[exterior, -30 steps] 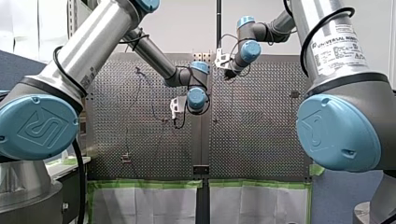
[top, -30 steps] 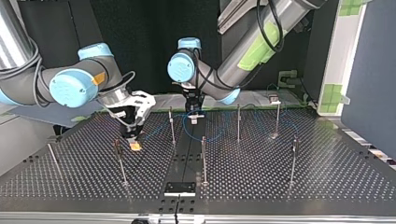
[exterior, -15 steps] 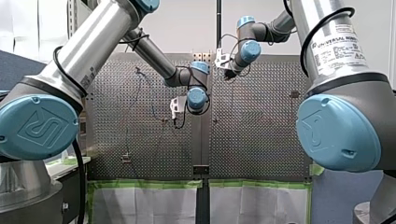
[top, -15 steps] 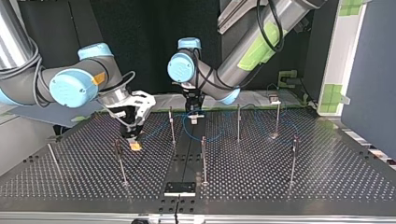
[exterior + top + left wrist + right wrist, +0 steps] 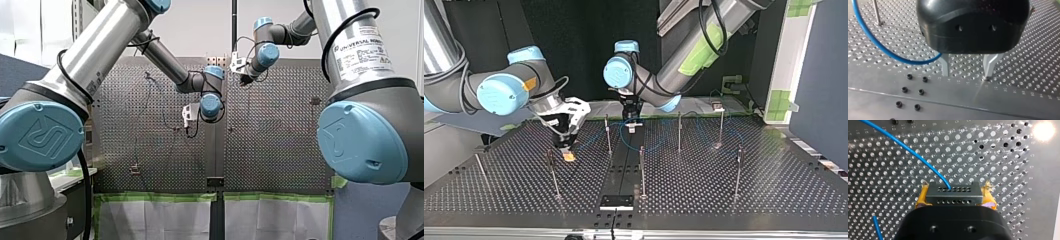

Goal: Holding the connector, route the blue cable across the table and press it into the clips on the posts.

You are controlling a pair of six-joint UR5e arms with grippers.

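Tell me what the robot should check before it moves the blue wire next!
1. Grey metal connector block with rows of holes, gripped between my right gripper's yellow pads: ok.
2. Thin blue cable runs into the connector: ok.
3. My left gripper open, nothing between its metal fingers: ok.
4. Cable clear of my left gripper: cannot tell; it loops close beside one finger.
5. Cable seated at the tops of the thin metal posts: cannot tell, too small.
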